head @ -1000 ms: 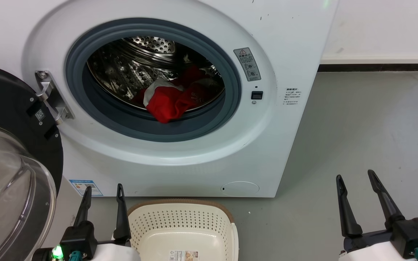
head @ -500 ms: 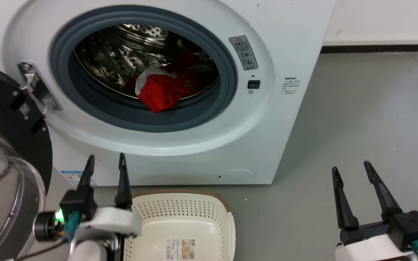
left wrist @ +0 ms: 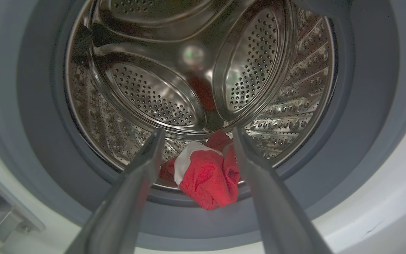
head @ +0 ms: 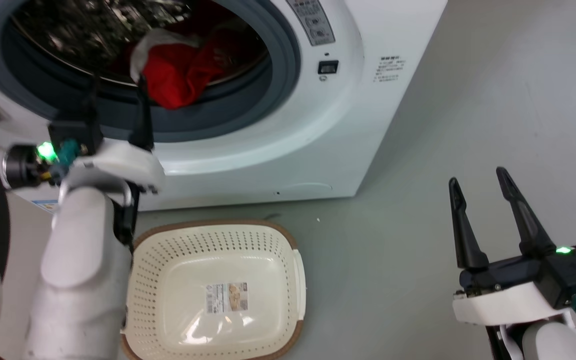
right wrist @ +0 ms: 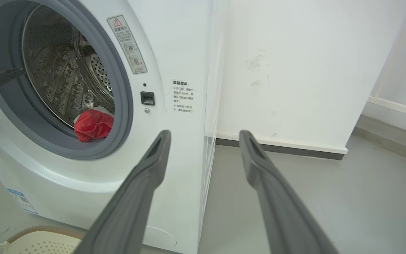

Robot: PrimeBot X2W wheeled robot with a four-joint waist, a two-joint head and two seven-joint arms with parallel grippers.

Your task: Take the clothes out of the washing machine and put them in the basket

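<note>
1. Left gripper (head: pixel 116 82) is up at the mouth of the washer (head: pixel 318 145), fingers spread wide, nothing between them.
2. Its tips hang in front of the grey gasket (head: pixel 248 107), at the lower left of the round opening, pointing into the steel drum (left wrist: pixel 146 95).
3. And there are the clothes (head: pixel 175 82): a red bundle with a white panel on top, heaped at the front bottom of the drum.
4. One red fold spills over the drum's lip and rests on the gasket.
5. From the left wrist, the bundle lines up right between the two fingers but lies beyond their tips, so there is no contact.
6. Basket (head: pixel 213 227) stands upright on the grey floor (head: pixel 468 100) just in front of the washer, below the opening; a sticker (head: pixel 227 296) shows on its bottom.
7. The pale left forearm (head: pixel 83 280) rises just beside the basket's left rim and covers a bit of it in the head view.
8. Right gripper (head: pixel 477 176) hovers low on the right, over the floor, well apart from washer and basket.
9. Its fingers are parted too, holding nothing; the right wrist view looks past them at the washer's right front corner and a white wall (right wrist: pixel 294 70).
10. A green light (head: pixel 44 150) glows on the left wrist, and another on the right.
</note>
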